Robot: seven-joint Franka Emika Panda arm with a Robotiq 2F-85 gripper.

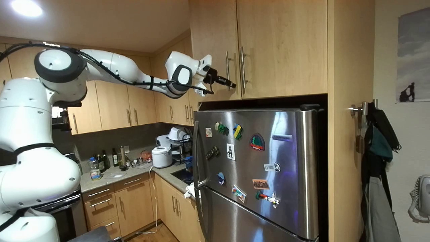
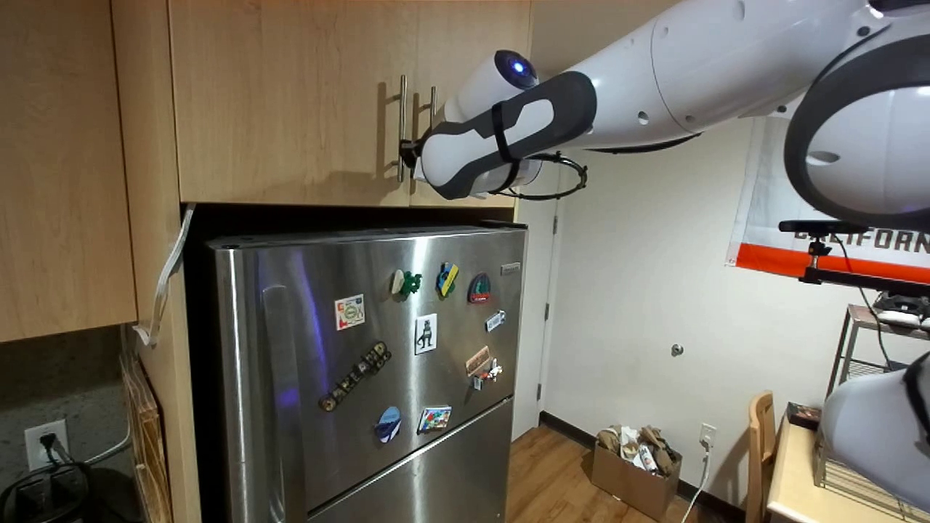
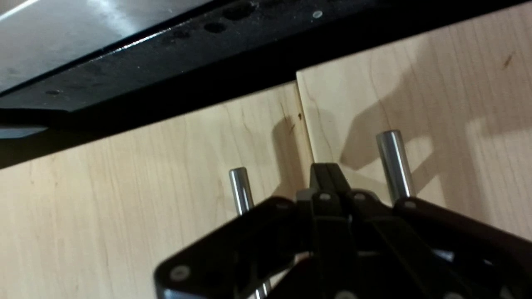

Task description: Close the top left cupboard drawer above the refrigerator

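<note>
The arm point(image 1: 114, 62) stands at the left of an exterior view, bent at a high elbow point(image 1: 60, 65), its forearm nearly level and dipping slightly before an upturned wrist point(image 1: 183, 74). From there the hand point(image 1: 234, 85) points across the cupboard front, tilted a little downward. It is closed: in the wrist view the fingertips point(image 3: 319, 178) lie against each other. They are between the left handle point(image 1: 227, 65), on the left cupboard door point(image 1: 215, 33), and the right handle point(image 1: 243, 64), on the right cupboard door point(image 1: 282, 47); I cannot tell whether they touch either. The left cupboard door is above the fridge point(image 1: 242, 169) and looks shut or nearly so, though the wrist view shows a small step between the two doors' lower edges.

On the fridge, a dark magnet point(image 2: 356, 376) spells OAKLAND and an orange magnet point(image 1: 261, 184) reads ARIZONA. Lettering on a badge-shaped magnet point(image 1: 257, 142) and a small plate point(image 1: 282, 137) is too blurred to read. On the wall point(image 2: 625, 290) hangs a banner point(image 2: 770, 196) with LIFORN legible, the letters before it partly covered by a camera point(image 2: 821, 226).
</note>
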